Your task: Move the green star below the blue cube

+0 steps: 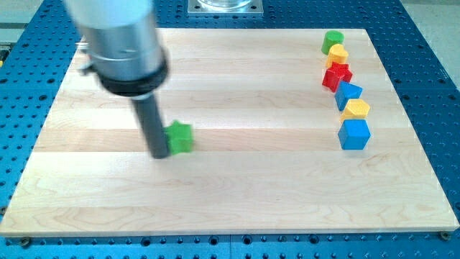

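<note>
A: What's hard to make out?

B: The arm's upper part is blurred and cut off at the view's top. There are no jaws, only a rod.

A: And my tip [159, 153]?

B: Touching the small green star block [179, 137] on its left side. That star lies on the pale wooden board [237, 194], well left of the blue cube [354, 134].

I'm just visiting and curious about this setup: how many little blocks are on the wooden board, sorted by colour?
Green: 2, the green star block beside my tip and the green round block at the view's top right.
Yellow: 2, one yellow block and another yellow block.
Red: 1, the red star block.
Blue: 2, the small blue block and the blue cube.
Total: 7 blocks.
</note>
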